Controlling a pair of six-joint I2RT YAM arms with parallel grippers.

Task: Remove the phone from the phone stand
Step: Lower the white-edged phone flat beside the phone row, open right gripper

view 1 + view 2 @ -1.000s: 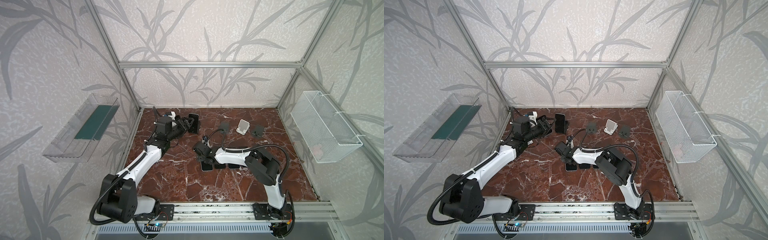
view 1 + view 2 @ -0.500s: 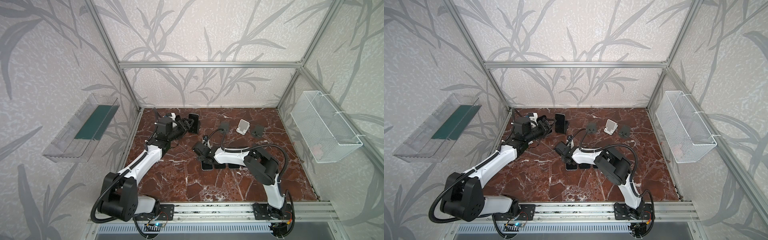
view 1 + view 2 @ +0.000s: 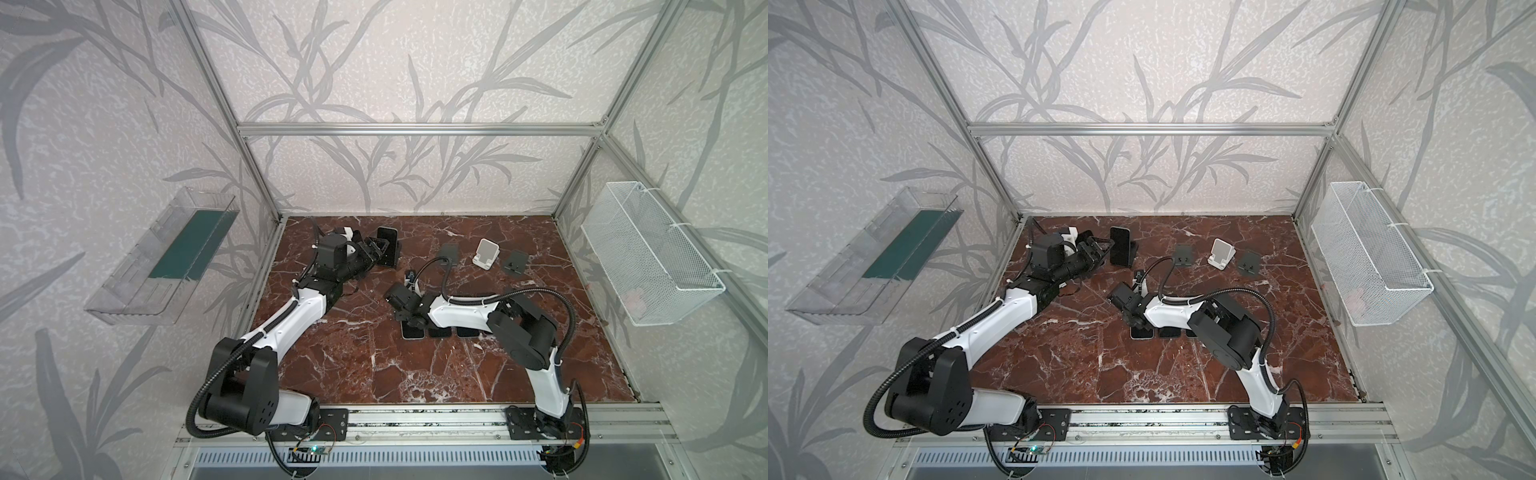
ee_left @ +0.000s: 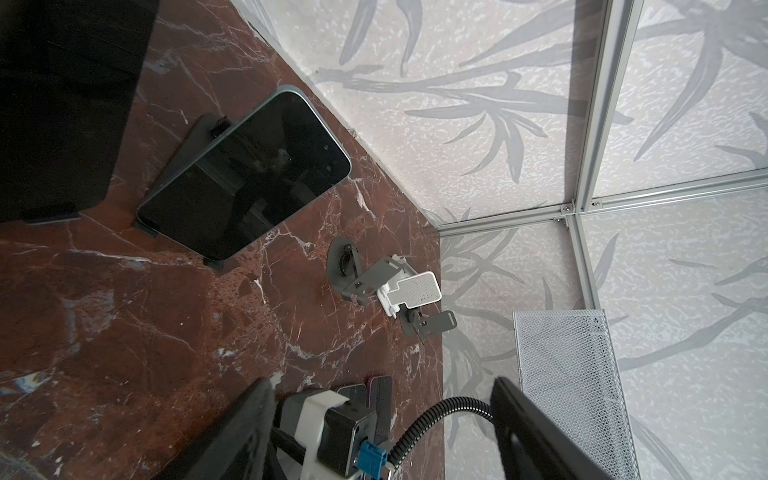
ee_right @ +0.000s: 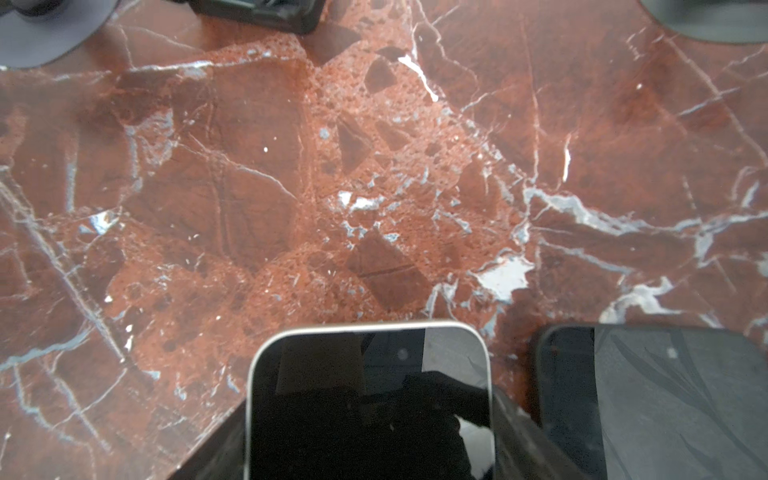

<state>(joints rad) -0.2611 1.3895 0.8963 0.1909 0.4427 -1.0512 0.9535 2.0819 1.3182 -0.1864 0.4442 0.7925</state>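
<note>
Red-brown marble tabletop (image 3: 374, 374) holds the dark glossy phone (image 4: 245, 174) leaning on its black stand (image 4: 189, 139); only the left wrist view shows the left gripper (image 4: 380, 384) spread empty, arm stretched high; right gripper (image 3: 410, 321) state unclear.

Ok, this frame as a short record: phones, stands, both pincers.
phone on stand: dark-screened slab phone, propped on a dark grey plastic stand, back left
empty stands: two dark grey stands, one white stand
flat phones: row of dark phones mid-table
left pincer: open, empty, beside the propped phone
right pincer: over a silver-edged phone; grip unclear
</note>
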